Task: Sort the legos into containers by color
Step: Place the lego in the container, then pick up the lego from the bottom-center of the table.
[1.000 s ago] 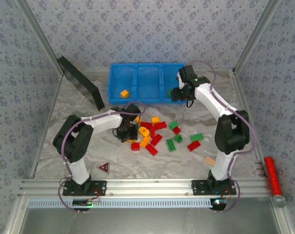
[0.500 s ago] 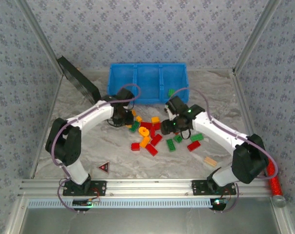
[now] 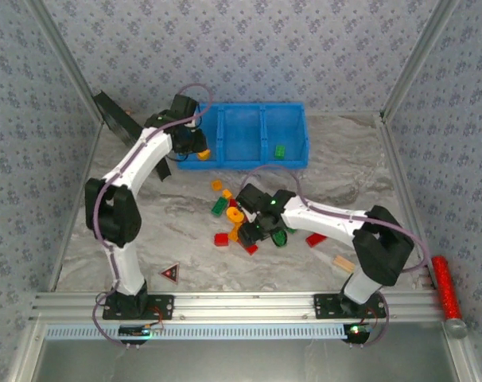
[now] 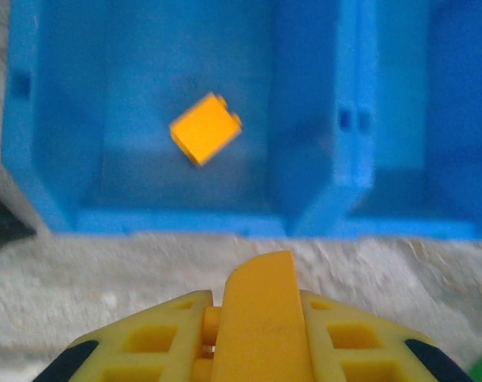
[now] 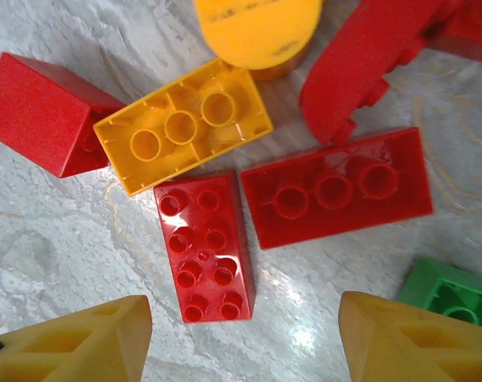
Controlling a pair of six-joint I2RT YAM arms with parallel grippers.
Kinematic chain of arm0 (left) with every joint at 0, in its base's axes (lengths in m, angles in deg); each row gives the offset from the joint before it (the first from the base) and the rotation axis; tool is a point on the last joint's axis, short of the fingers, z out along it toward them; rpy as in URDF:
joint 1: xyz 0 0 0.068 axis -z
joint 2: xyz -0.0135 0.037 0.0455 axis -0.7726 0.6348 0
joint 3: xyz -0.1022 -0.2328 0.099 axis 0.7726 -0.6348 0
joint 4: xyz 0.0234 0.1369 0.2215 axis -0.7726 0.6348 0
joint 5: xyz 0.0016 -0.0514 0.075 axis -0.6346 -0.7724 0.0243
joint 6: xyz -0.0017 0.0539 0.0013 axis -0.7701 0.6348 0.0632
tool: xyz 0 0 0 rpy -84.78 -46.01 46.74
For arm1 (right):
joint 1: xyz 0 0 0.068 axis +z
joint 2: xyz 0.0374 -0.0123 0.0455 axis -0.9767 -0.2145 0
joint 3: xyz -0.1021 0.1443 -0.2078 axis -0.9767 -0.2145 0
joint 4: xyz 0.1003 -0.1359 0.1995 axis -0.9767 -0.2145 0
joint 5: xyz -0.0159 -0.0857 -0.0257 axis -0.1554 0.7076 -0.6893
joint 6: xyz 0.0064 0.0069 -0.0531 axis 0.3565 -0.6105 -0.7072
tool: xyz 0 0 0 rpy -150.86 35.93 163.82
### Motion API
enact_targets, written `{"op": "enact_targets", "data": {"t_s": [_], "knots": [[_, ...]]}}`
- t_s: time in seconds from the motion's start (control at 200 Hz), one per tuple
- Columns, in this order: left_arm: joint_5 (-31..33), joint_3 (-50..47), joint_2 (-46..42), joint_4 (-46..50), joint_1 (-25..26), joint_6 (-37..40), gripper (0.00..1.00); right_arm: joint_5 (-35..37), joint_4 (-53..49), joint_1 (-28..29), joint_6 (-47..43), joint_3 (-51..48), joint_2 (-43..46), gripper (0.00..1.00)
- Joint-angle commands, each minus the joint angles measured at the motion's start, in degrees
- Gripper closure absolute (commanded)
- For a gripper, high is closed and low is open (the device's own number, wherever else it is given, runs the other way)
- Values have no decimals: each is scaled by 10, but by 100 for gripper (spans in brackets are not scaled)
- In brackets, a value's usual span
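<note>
Small plastic legos (image 5: 185, 135) lie before the bright blue three-compartment plastic bin (image 3: 249, 163): an orange brick (image 4: 205, 128) in its left compartment, a green brick (image 3: 279, 150) in its right. My left gripper (image 4: 255, 306) clamps an orange piece (image 4: 257, 278) at the bin's near wall; my right gripper (image 5: 245, 318) gapes over loose legos.

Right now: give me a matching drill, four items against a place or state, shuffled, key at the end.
Items
1. left pincer
2. right pincer
3. green brick in the bin
4. loose orange brick in the bin

Place or state
a. left compartment
b. open above red bricks on the table
c. right compartment
d. shut on an orange piece

Pairs: 1-d, 2-b, 3-c, 4-a
</note>
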Motion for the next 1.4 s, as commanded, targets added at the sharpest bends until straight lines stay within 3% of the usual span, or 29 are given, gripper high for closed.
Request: {"op": "enact_targets", "data": {"t_s": [0.0, 0.265, 0.44, 0.605, 0.77, 1.139, 1.394], "knots": [[18, 77, 72, 13, -14, 27, 81, 28, -18, 14, -6, 28, -20, 34], [17, 232, 215, 51, -34, 29, 80, 10, -13, 31, -5, 29, -52, 33], [4, 273, 258, 75, -36, 26, 80, 6, -5, 35, -6, 29, -75, 33], [-2, 265, 251, 77, -35, 20, 66, 15, -12, 38, -6, 33, -96, 33], [-5, 264, 230, 83, -35, 29, 46, 12, -3, 38, -13, 34, -113, 36], [-13, 212, 87, 104, -30, 57, 42, -4, 13, 37, -27, 20, -108, 65], [-17, 29, -65, 84, -25, 73, 36, -20, -6, 19, -15, -20, -12, 74]]}}
